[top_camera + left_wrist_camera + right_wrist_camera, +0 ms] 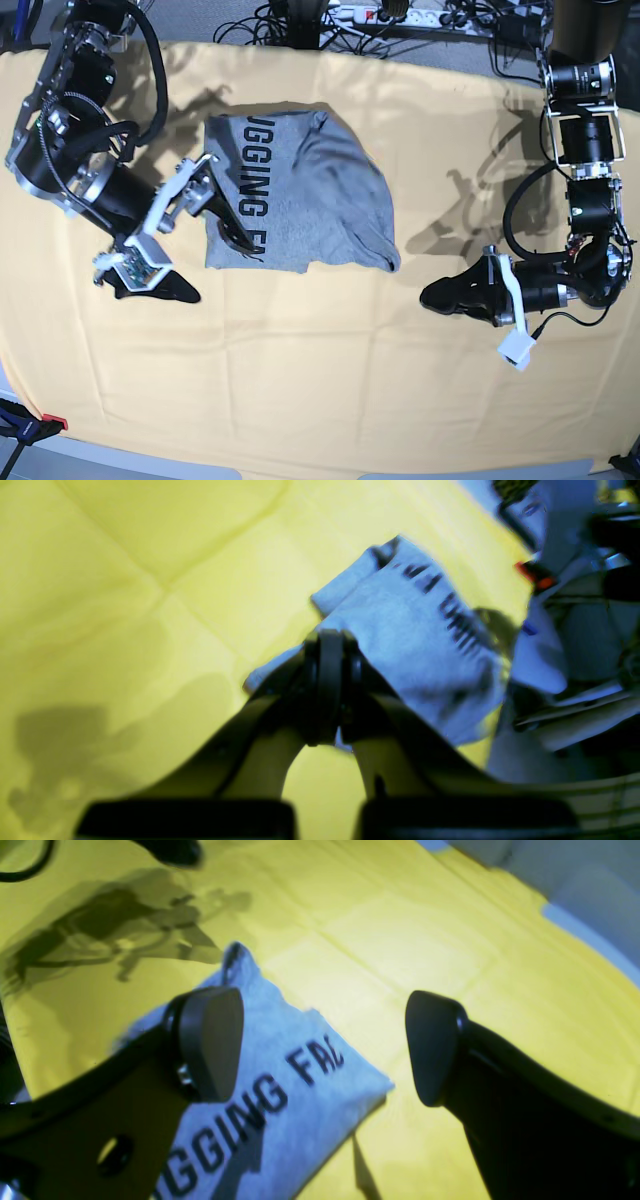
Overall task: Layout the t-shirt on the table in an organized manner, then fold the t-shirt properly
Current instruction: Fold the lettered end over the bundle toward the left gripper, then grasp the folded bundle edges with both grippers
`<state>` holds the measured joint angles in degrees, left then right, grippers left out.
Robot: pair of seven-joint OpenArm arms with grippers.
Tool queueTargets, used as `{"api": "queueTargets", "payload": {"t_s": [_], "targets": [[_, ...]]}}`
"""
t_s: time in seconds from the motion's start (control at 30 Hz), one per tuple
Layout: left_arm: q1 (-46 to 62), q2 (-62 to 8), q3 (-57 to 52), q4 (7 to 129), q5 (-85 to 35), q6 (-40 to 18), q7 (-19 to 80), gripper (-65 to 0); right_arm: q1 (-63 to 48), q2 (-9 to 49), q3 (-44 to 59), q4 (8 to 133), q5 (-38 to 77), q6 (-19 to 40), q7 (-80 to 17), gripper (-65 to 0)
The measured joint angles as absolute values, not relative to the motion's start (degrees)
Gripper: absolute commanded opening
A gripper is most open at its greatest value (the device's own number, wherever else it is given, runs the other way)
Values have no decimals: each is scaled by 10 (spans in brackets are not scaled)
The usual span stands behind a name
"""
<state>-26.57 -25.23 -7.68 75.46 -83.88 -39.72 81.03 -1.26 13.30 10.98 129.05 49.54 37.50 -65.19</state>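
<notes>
The grey t-shirt point(300, 195) lies bunched on the yellow table point(320, 380), left of centre. Black lettering shows on its left part, and a plain grey fold covers its right part. My right gripper point(222, 212) hovers open at the shirt's lettered left edge. In the right wrist view its fingers point(210, 1040) stand wide apart over the t-shirt point(290, 1090), with nothing between them. My left gripper point(430, 295) is shut and empty, over bare cloth to the right of the shirt. In the left wrist view the left gripper point(330, 645) sits in front of the t-shirt point(415, 645).
Cables and a power strip point(400, 15) run along the far edge of the table. A red-tipped clamp point(40, 425) sits at the near left corner. The right arm's body point(575, 630) stands beyond the shirt in the left wrist view.
</notes>
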Motion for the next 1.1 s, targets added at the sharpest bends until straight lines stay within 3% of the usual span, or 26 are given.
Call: {"api": "queueTargets", "payload": {"t_s": [0.13, 0.17, 0.23, 0.33, 0.7, 0.93, 1.1], "targets": [[-288, -250, -76, 755, -836, -397, 810, -650, -18, 132, 104, 1279, 497, 399, -651, -146], [-292, -250, -76, 755, -836, -397, 810, -650, -18, 131, 102, 1273, 498, 399, -647, -173], [-292, -247, -76, 755, -836, -397, 809, -650, -18, 132, 101, 1259, 497, 399, -643, -310], [-289, -228, -76, 755, -836, -397, 811, -650, -3, 132, 95, 1224, 478, 399, -641, -650], [-290, -160, -60, 773, -836, -397, 810, -650, 84, 132, 94, 1066, 460, 399, -608, -650], [-285, -157, 51, 776, -835, -397, 811, -650, 131, 132, 9, 979, 398, 399, -606, -650], [-284, -194, 133, 804, -835, -397, 810, -650, 157, 135, -33, 935, 363, 399, -593, -650]]}}
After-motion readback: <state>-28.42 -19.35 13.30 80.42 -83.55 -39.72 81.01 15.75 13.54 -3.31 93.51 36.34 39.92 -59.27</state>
